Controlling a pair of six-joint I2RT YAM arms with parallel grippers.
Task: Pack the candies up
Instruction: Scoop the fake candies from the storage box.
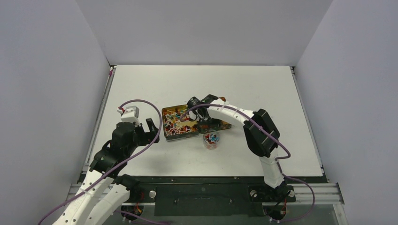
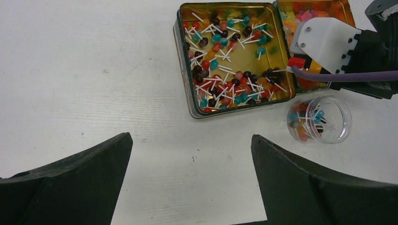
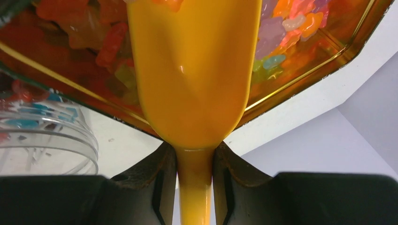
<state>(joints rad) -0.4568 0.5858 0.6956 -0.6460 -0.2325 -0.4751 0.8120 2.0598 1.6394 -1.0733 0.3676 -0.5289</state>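
Observation:
Two open gold tins stand side by side. The left tin (image 2: pixel 182 61) holds candies (image 2: pixel 220 47): small red, teal and dark balls on white sticks. The right tin (image 3: pixel 324 56) holds orange, pink and yellow gummy candies (image 3: pixel 295 23). My right gripper (image 3: pixel 195 151) is shut on the handle of an orange scoop (image 3: pixel 195 70), whose bowl reaches into the right tin. A clear cup (image 2: pixel 319 119) with a few stick candies stands in front of the tins. My left gripper (image 2: pixel 190 154) hangs open over bare table, near the left tin's front left corner, holding nothing.
The right arm (image 1: pixel 258 131) arches over the right tin. The left gripper (image 1: pixel 153 130) sits just left of the left tin (image 1: pixel 165 126). White walls close in the table on three sides.

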